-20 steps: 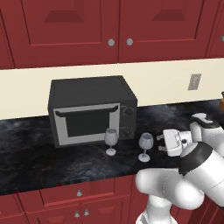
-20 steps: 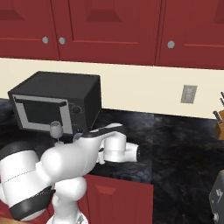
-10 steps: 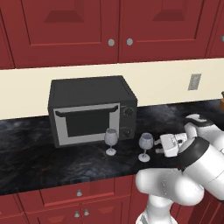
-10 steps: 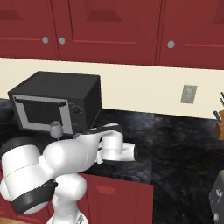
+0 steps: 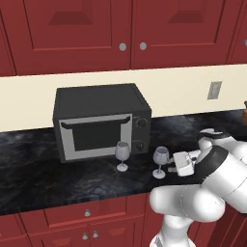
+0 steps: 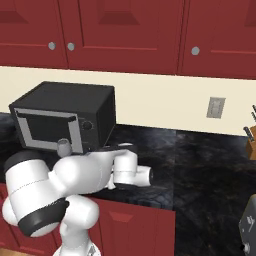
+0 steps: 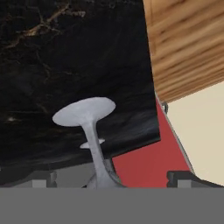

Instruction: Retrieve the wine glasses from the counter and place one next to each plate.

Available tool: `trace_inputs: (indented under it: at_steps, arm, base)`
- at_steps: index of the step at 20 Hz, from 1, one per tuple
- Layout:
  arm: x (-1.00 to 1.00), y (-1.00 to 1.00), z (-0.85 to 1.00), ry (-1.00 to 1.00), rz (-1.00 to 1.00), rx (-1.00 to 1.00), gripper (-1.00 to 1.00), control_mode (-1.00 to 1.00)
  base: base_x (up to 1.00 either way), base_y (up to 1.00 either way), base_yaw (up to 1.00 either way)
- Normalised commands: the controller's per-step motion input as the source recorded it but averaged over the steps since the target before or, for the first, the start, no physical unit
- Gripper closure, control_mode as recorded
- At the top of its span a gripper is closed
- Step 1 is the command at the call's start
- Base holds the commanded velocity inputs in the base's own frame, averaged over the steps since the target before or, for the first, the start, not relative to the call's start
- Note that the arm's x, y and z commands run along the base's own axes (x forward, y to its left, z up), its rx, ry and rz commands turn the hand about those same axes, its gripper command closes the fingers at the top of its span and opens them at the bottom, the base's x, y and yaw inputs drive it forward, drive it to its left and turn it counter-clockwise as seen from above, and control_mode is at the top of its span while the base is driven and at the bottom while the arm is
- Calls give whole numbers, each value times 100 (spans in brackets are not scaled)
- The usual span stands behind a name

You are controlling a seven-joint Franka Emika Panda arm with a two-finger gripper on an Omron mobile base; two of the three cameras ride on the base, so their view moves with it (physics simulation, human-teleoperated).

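Note:
Two clear wine glasses stand upright on the black marbled counter [image 5: 43, 178] in front of the microwave: one on the left [image 5: 122, 154], one on the right [image 5: 160, 160]. My gripper [image 5: 170, 166] reaches sideways at the right glass from its right, jaws open. In the hand view this glass appears inverted, its round foot [image 7: 85, 111] above and its thin stem running down between my open fingertips [image 7: 43, 177], with my gripper [image 7: 113, 179] just short of the stem and not closed on it. One glass rim [image 6: 63, 146] peeks above my arm. The plates are out of view.
A dark microwave [image 5: 99, 120] sits just behind the glasses against the cream wall. Red upper cabinets [image 5: 130, 29] hang overhead, and red drawer fronts [image 5: 87, 212] run below the counter edge. A knife block [image 6: 251, 145] stands at the far right, a wall outlet [image 6: 216, 107] beside it.
My hand has slid a little left and lower toward the right glass, and the elbow has swung. Both glasses stand where they were. The jaws have stayed open.

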Motion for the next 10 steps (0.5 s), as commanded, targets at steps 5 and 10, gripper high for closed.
trace_inputs:
  at_steps: [5,10]
  arm:
    - [2,38,-20,3,0,0,-100,-100]
    - [15,8,-6,3,0,0,-100,-100]
  base:
    - [0,0,0]
    - [0,0,0]
